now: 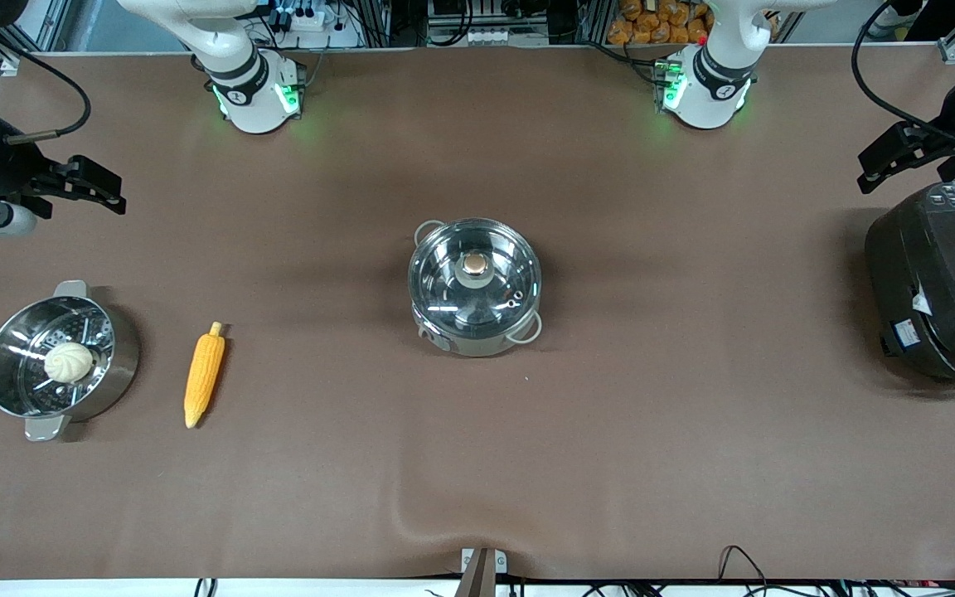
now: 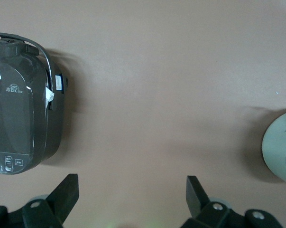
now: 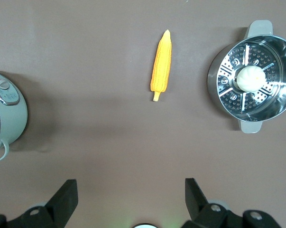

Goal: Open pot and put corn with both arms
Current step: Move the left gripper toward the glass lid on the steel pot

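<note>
The pale green pot [image 1: 475,286] stands mid-table with its glass lid and copper knob [image 1: 474,264] on. Its edge shows in the left wrist view [image 2: 281,147] and in the right wrist view [image 3: 5,116]. The yellow corn [image 1: 204,375] lies flat on the table between the pot and the steamer pot, toward the right arm's end; it also shows in the right wrist view [image 3: 161,66]. My right gripper [image 1: 100,186] [image 3: 131,192] is open and empty over bare table at that end. My left gripper [image 1: 888,157] [image 2: 132,190] is open and empty by the black cooker.
A steel steamer pot [image 1: 59,358] [image 3: 252,76] with a white bun [image 1: 69,362] stands at the right arm's end. A large black cooker [image 1: 938,286] [image 2: 19,109] stands at the left arm's end. The brown table cover has a ripple [image 1: 411,514] near the front edge.
</note>
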Robot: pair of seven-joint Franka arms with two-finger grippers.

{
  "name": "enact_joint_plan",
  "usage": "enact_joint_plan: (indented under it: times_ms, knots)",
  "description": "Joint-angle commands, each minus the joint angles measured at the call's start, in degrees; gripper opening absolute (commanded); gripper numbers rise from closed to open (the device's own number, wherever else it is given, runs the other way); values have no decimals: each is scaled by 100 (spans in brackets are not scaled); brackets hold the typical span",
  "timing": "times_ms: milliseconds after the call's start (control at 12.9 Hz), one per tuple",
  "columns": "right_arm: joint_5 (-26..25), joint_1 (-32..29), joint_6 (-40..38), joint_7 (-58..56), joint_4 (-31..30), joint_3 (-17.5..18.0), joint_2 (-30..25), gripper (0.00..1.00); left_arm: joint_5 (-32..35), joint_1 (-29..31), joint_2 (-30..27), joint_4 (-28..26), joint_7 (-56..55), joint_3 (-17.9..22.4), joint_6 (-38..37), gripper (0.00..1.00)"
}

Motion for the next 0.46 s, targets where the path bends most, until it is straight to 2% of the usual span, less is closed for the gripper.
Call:
enact_joint_plan:
  times_ms: [0,387]
  knots:
    - [-73,4,12,75,-21,-1,-33,100,-78,5,42,134,170,14,-107,100]
    - [-82,-40,74,75,-12,-27,-33,100,-200,-30,164,151,170,14,-107,100]
